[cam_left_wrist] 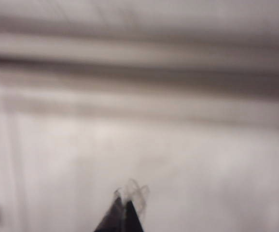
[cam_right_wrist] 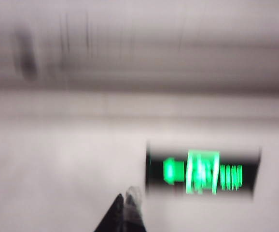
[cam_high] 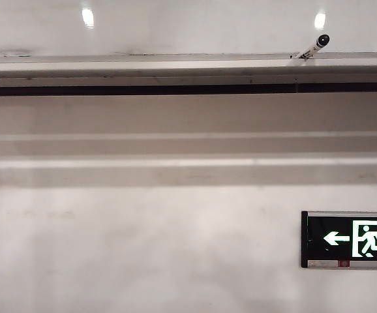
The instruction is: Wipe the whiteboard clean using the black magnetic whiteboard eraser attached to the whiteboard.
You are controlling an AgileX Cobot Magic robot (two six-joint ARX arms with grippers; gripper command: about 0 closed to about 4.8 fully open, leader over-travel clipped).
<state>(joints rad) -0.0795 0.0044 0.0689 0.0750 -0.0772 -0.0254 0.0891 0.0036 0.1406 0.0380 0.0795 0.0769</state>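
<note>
At the bottom edge of the left wrist view, the left hand shows only as dark fingertips pressed together, holding nothing, aimed at a pale blurred wall with horizontal ledges. Low in the right wrist view the right hand looks the same, tips together and empty, just left of and below a green-lit exit sign on the wall. Neither the whiteboard nor the black eraser appears in any view, so their place relative to either hand cannot be told. Exterior view shows no arm or hand at all: only the wall, a long ledge across the upper part of the frame with a dark strip beneath it, a small white security camera at upper right, and the exit sign at lower right with a left arrow and running figure. Only that view gives the sign sharply; the right wrist view smears it, the left wrist view misses it.
</note>
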